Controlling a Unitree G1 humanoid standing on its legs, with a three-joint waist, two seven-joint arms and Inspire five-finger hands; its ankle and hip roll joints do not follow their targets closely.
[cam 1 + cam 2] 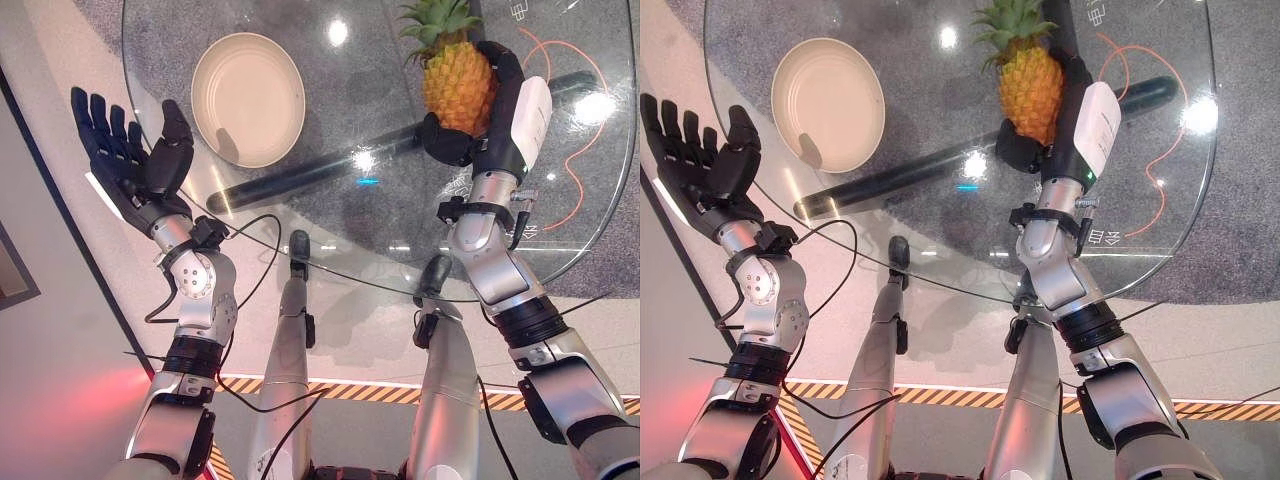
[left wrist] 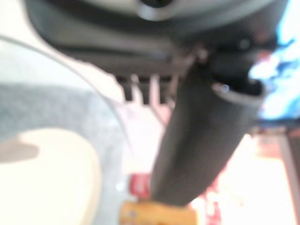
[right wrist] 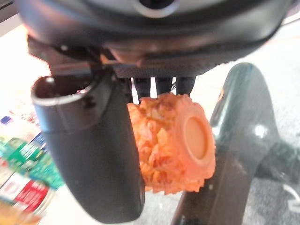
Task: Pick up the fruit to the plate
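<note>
Pineapple (image 1: 457, 85) in right hand (image 1: 500, 120) — fingers (image 1: 505, 70) half-hidden; plate (image 1: 248, 98) apart

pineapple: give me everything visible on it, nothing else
The pineapple is orange-yellow with a bumpy, scaled skin and a green spiky leaf crown at its far end; it looks like a moulded toy. Its flat round base faces the right wrist camera. The right hand is curled round its lower body, fingers on one side, thumb on the other. It is held with the crown pointing away from the robot, over the glass table, right of the cream plate and apart from it.
</note>
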